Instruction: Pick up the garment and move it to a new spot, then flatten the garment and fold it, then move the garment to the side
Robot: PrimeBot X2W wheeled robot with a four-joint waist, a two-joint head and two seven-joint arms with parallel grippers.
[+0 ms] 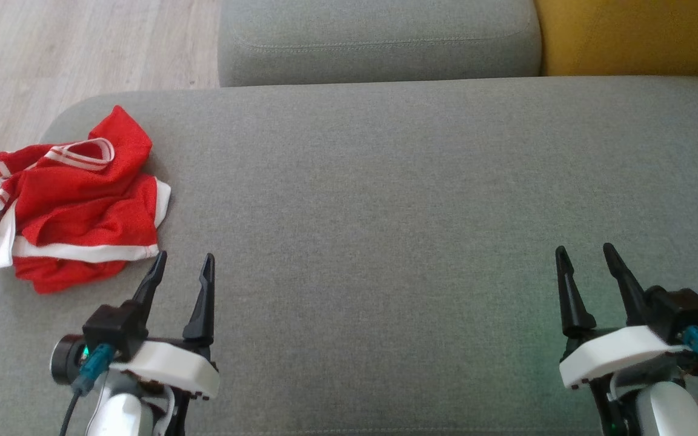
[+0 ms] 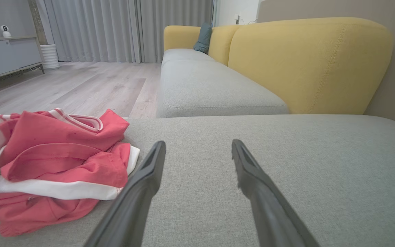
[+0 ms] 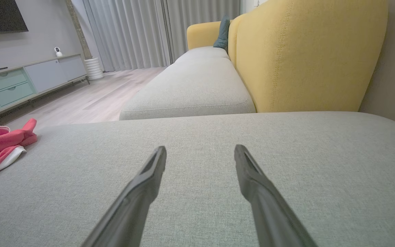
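Garment (image 1: pixel 76 200) support, the seat cushion (image 1: pixel 397 200): a broad grey woven surface spanning the head view, with bare fabric between and ahead of both arms.
Floor (image 1: pixel 82 42): pale wood planks beyond the cushion's far left corner, running back toward grey curtains (image 2: pixel 115 27) in the wrist views.
Backrest (image 2: pixel 307 65): mustard-yellow upholstery, upright along the right side of the sofa.
Second cushion (image 1: pixel 379 42): grey, butted against the far edge of the seat cushion and beside the yellow back.
Garment: a crumpled red heap with white bands and a red-and-white striped collar rim. It is bunched on the far left corner of the seat cushion, and its left side hangs over the cushion's edge.
State of left pincer (image 1: pixel 185 256): released, its two dark fingers spread and holding nothing. It sits low over the cushion, with the tips pointing up the head view just beside that heap's near right edge, and it stays apart from the cloth.
State of right pincer (image 1: pixel 584 248): released as well, with its fingers parted over bare grey fabric at the near right. It is well apart from the red heap.
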